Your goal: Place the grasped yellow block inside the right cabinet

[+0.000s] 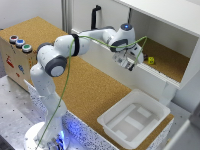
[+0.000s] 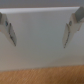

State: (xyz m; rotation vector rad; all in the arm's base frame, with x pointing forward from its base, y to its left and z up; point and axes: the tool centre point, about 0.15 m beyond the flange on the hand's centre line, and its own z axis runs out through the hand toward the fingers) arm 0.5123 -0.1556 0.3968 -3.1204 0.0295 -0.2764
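Note:
The yellow block (image 1: 151,60) is a tiny bright cube lying on the brown cork floor of the right cabinet (image 1: 165,32), a large white open box. My gripper (image 1: 133,63) hovers at the cabinet's front lip, a little to the exterior view's left of the block and apart from it. In the wrist view my gripper (image 2: 39,31) is open. Its two fingers (image 2: 8,27) stand wide apart with nothing between them, facing a blurred white wall above a strip of cork. The block does not show in the wrist view.
A shallow white plastic tray (image 1: 134,118) sits on the cork tabletop (image 1: 95,90) below the cabinet. A white cabinet front with a black vertical handle (image 1: 95,16) stands behind the arm. At the exterior view's left is a wooden box with coloured buttons (image 1: 19,44).

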